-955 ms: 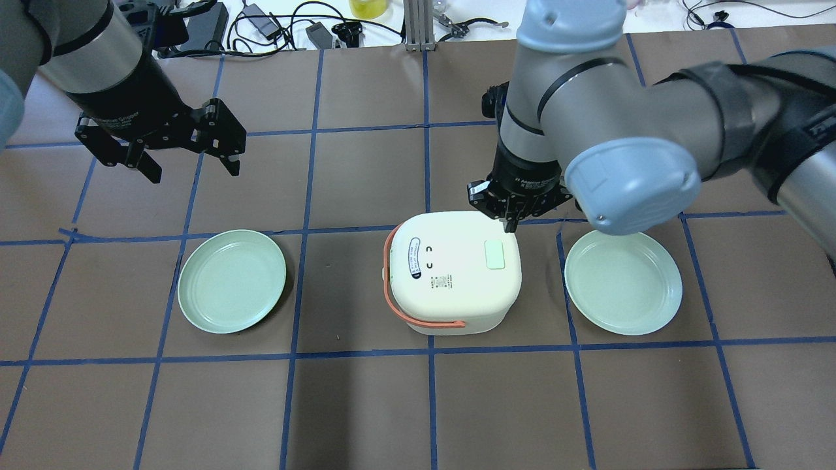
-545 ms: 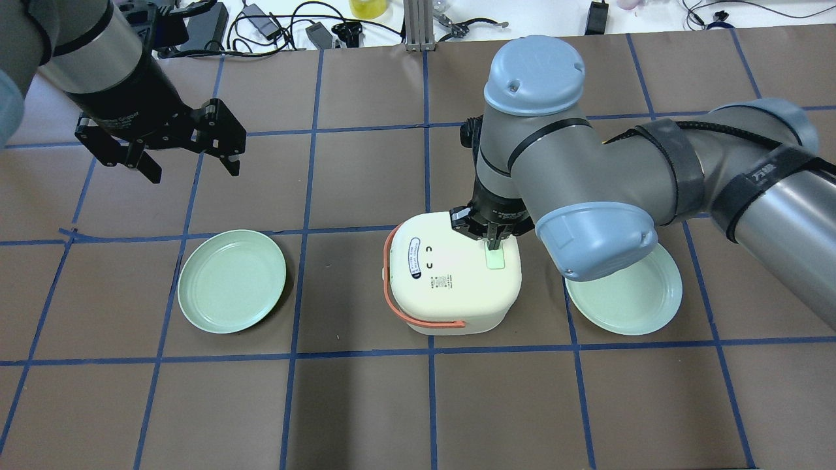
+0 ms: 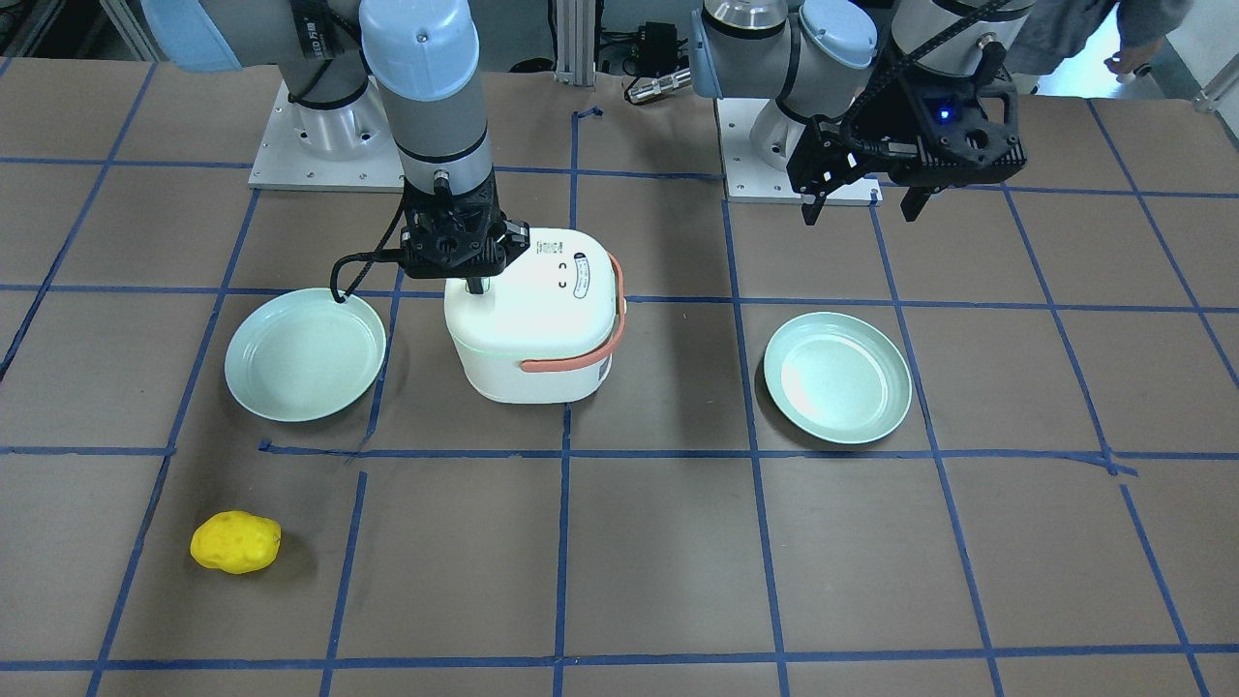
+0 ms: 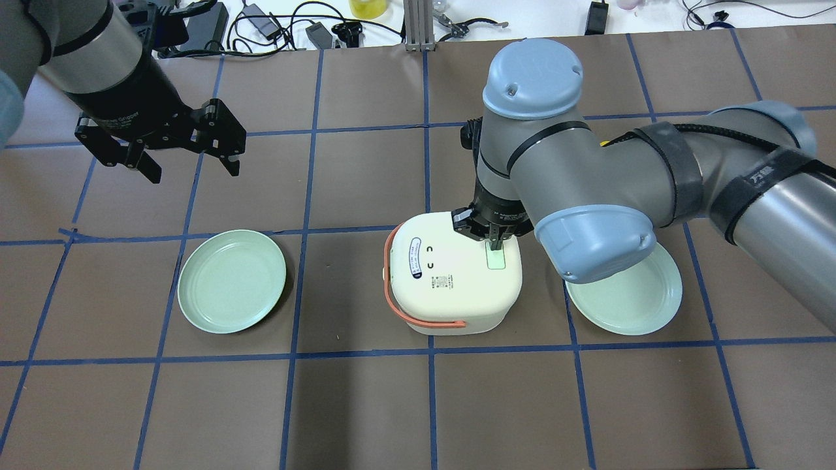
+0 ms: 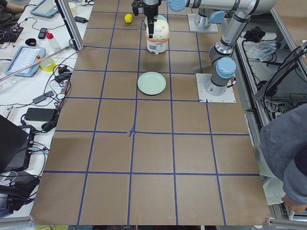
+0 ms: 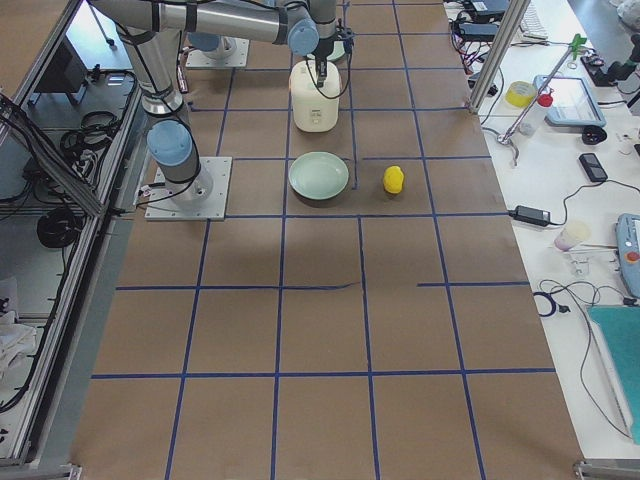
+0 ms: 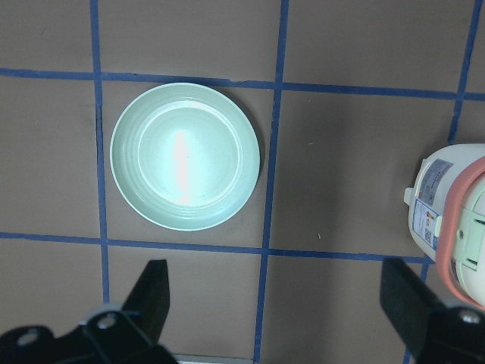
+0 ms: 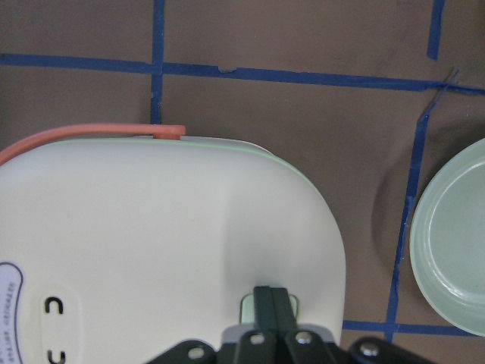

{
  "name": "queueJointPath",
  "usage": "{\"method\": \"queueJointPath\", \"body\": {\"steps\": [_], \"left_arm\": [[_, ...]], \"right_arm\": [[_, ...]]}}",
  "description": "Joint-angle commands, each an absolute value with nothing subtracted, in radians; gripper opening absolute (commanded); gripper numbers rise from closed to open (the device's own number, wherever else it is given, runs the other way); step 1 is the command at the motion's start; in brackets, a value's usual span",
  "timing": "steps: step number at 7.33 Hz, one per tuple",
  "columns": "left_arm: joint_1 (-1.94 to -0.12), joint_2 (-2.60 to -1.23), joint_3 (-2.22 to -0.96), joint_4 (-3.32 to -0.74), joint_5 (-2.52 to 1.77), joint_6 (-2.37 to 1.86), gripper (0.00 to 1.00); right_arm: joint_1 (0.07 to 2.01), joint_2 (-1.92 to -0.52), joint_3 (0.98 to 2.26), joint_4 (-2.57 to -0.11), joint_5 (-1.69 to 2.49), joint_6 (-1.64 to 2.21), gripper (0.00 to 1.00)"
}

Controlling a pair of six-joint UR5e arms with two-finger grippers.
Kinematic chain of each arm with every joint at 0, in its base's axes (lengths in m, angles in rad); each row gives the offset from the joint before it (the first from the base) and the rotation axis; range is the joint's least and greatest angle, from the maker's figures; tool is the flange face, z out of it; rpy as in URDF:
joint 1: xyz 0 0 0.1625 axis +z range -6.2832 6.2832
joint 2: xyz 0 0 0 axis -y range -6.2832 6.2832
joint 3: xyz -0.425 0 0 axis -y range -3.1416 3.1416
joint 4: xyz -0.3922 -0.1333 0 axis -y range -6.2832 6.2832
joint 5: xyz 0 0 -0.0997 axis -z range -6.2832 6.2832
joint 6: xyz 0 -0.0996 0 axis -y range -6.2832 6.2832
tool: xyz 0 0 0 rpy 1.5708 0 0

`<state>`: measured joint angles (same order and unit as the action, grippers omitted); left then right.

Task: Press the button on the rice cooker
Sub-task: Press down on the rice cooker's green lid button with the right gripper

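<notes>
A white rice cooker (image 4: 450,281) with an orange handle stands mid-table; it also shows in the front view (image 3: 528,324). Its pale green button (image 4: 497,260) is on the lid's right side. My right gripper (image 4: 495,245) is shut, its fingertips pointing down onto the button's far end. In the right wrist view the shut fingers (image 8: 274,307) rest on the button (image 8: 247,309). My left gripper (image 4: 189,163) is open and empty, hovering far to the left over the table, above and behind a green plate (image 4: 232,281).
A second green plate (image 4: 627,294) lies right of the cooker, partly under my right arm's elbow. A yellow potato-like object (image 3: 235,542) lies near the operators' edge. Cables and tools line the far table edge.
My right arm moved down from over the lid's far right edge, bringing the shut fingertips down on the button. In the last half second it barely moved. The left arm stayed still.
</notes>
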<state>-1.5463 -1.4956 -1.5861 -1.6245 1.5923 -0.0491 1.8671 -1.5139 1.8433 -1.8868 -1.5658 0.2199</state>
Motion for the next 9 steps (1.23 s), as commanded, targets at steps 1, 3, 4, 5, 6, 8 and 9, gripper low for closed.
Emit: {"method": "queueJointPath", "body": {"steps": [1, 3, 4, 5, 6, 8, 9], "left_arm": [[-1.546, -1.496, -1.586, -1.624, 1.592, -0.049, 1.00], [-1.546, -1.496, -1.586, -1.624, 1.592, -0.049, 1.00], [-1.546, -1.496, -1.586, -1.624, 1.592, -0.049, 1.00], [-1.546, -1.496, -1.586, -1.624, 1.592, -0.049, 1.00], [-1.546, -1.496, -1.586, -1.624, 1.592, -0.049, 1.00], [-1.546, -1.496, -1.586, -1.624, 1.592, -0.049, 1.00], [-1.546, -1.496, -1.586, -1.624, 1.592, -0.049, 1.00]], "right_arm": [[1.868, -1.513, 1.845, -1.885, -1.565, 0.221, 0.05], [1.868, -1.511, 1.845, -1.881, -1.562, 0.221, 0.08], [1.868, -1.511, 1.851, -1.881, -1.563, 0.221, 0.09], [1.870, -1.511, 1.865, -1.881, -1.562, 0.225, 0.13], [1.870, -1.511, 1.870, -1.888, -1.562, 0.225, 0.13], [1.867, -1.522, 1.835, -1.884, -1.569, 0.229, 1.00], [1.864, -1.520, 1.771, -1.844, -1.613, 0.224, 1.00]]}}
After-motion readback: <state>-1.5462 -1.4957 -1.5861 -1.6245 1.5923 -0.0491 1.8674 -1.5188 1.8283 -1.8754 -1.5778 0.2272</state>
